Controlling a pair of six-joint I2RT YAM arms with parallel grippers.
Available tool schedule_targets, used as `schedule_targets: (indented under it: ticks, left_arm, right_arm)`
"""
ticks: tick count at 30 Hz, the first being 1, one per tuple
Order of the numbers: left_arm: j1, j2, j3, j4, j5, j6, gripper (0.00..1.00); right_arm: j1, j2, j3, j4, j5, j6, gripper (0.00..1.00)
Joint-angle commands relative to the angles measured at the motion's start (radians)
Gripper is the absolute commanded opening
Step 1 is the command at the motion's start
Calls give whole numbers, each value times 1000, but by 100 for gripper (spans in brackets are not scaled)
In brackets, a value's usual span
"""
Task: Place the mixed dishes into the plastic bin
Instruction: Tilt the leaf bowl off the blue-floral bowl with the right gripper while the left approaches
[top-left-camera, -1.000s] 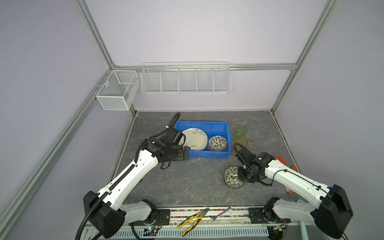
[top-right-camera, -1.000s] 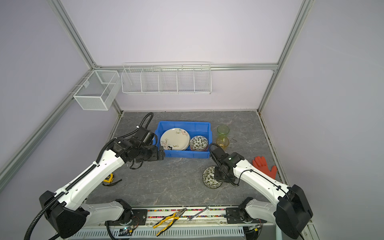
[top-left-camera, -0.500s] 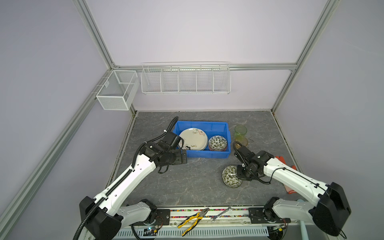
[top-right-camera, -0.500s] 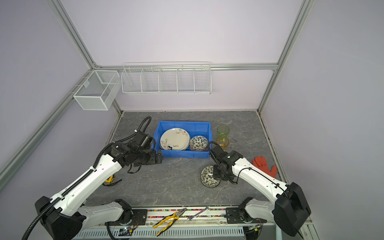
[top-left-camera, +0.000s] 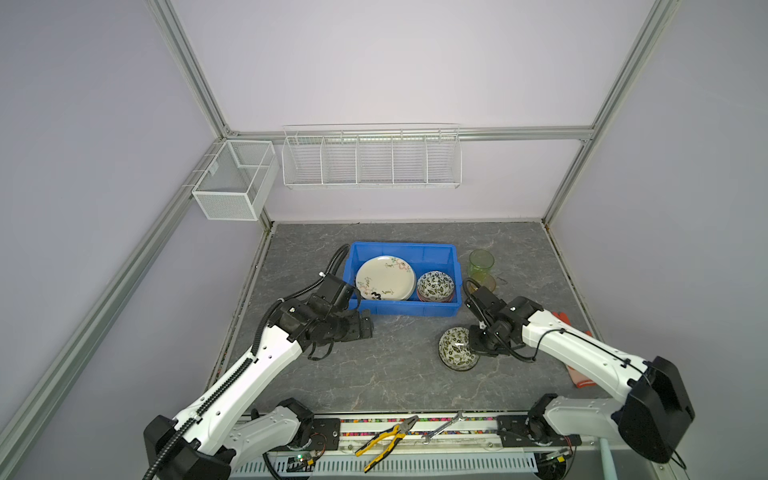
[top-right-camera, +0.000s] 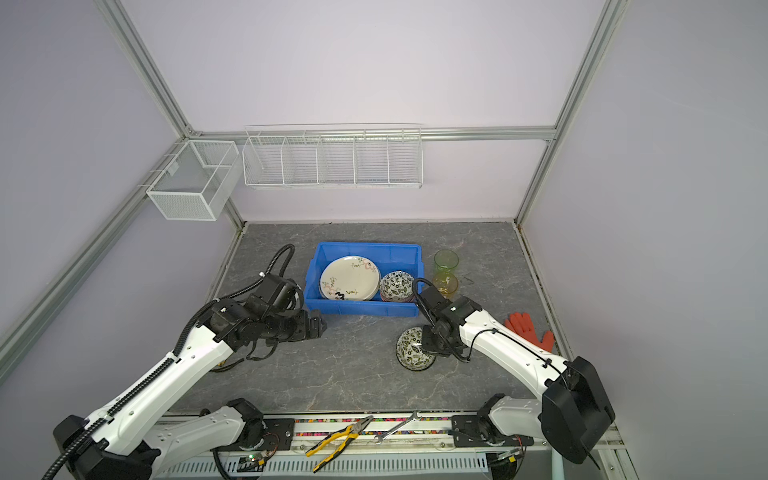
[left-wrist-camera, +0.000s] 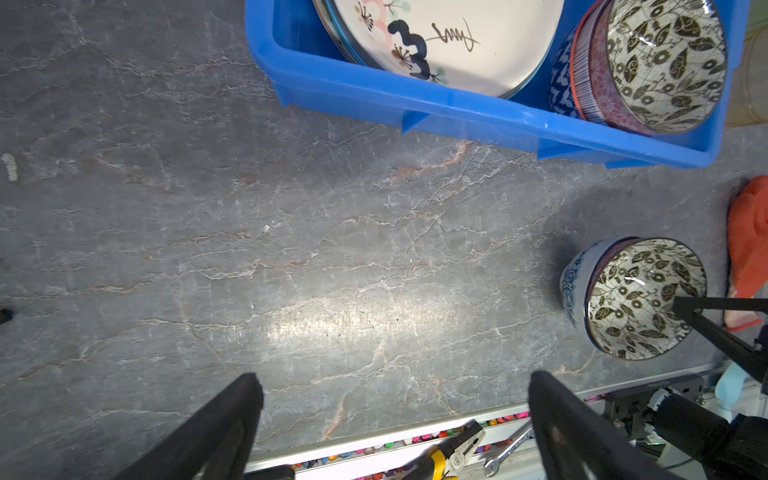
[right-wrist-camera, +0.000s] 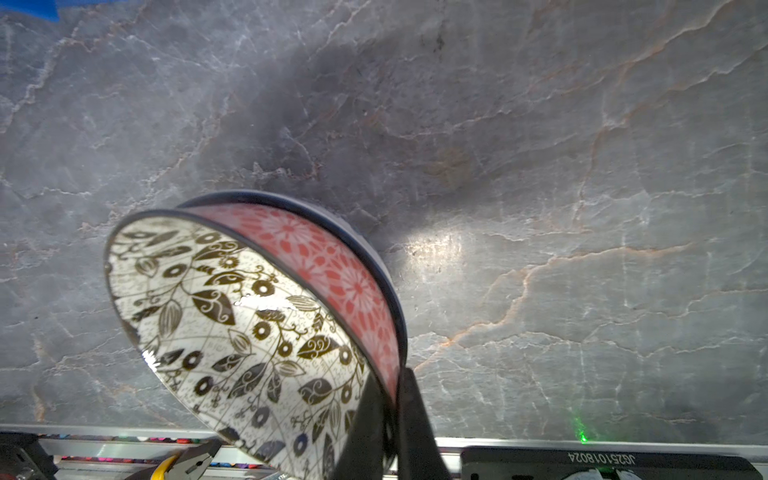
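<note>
The blue plastic bin holds a cream floral plate and a stack of bowls with a leafy one on top. Green and amber glasses stand right of the bin. In front of it, my right gripper is shut on the rim of a leafy bowl. That bowl is tilted, red-patterned outside, and nested in a blue bowl. My left gripper stands open and empty over bare table, near the bin's front-left corner.
Yellow-handled pliers and a wrench lie on the front rail. An orange glove lies at the right, behind my right arm. One white wire basket hangs on the back wall, another on the left wall.
My right gripper has shut on the leafy bowl's rim, tipping it up and shifting it slightly left. The open left gripper has drawn back from the bin toward the front.
</note>
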Motion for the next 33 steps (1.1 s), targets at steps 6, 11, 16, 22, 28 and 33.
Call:
schedule_targets:
  ticks: [6, 11, 16, 22, 28, 33]
  left_arm:
    - [-72, -14, -20, 58, 13, -72, 100]
    - [-164, 51, 2, 139, 20, -116, 100]
    - [-209, 117, 42, 199, 32, -131, 100]
    - [-275, 216, 112, 229, 33, -111, 100]
    - [-353, 335, 182, 271, 35, -103, 100]
    - [-390, 452, 266, 256, 70, -69, 98]
  right_arm:
    - [-13, -25, 45, 19, -22, -4, 7]
    - [-14, -60, 52, 7, -22, 1, 7]
    - [-15, -90, 71, -40, -36, 9, 6]
    - [-15, -139, 78, -56, -42, 27, 6]
    - [-14, -160, 73, -53, -65, 43, 7]
    - [-14, -164, 64, -16, -109, 55, 6]
